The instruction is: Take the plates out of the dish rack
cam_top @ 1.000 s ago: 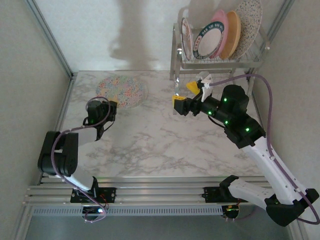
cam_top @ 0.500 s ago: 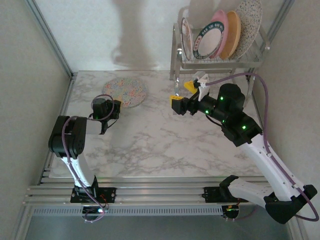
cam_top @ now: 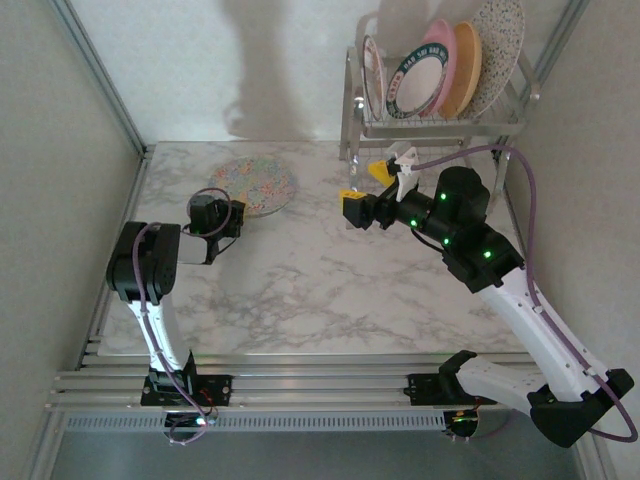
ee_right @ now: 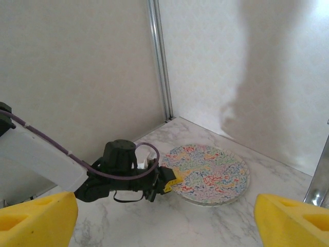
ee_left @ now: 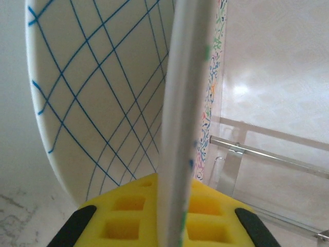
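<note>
As the left gripper [cam_top: 238, 216] pinches the squiggle plate's [cam_top: 258, 180] edge, marble [cam_top: 300, 270] spreads rightward.

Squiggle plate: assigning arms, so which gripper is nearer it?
Left. The left gripper grips the squiggle plate at its rim; the right gripper hangs open, farther right.

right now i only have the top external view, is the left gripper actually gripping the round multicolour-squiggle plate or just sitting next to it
Observer: Gripping it. In the left wrist view the left gripper is shut, with the rim of the round multicolour-squiggle plate edge-on between its yellow pads.
Operator: ok and the right gripper, anything in it
Observer: No. The right wrist view shows the right gripper open, its yellow fingers wide apart with nothing between them, looking toward that plate.
</note>
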Robot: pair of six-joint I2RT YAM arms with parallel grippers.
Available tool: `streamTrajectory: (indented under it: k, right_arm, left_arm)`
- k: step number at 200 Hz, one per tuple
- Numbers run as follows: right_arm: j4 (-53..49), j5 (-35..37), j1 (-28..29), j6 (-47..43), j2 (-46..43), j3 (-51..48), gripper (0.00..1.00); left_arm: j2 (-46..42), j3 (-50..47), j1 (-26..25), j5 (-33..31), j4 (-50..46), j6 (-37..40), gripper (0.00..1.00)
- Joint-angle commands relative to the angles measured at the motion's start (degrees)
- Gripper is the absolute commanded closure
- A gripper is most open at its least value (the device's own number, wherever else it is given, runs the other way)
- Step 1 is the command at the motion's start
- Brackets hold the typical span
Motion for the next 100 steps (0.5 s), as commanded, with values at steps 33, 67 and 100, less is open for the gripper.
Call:
streamTrajectory:
  k: [33,67,100]
  right_arm:
    - [2.0,0.3,0.6,-0.8,0.6,0.8,0.11]
    - [2.0,0.4,0.6,-0.5,0.7,0.8,0.11]
    - [1.8,0.5,0.6,-0.5,0.8,1.0,0.11]
  left_arm:
    - [1.5,3.4,0.7,2.0,4.3,0.1,1.00]
    - [2.2,4.2,0.8,2.5,3.3,0.4,0.99]
    - [2.9,5.0,1.0,3.4,1.7,0.8,0.98]
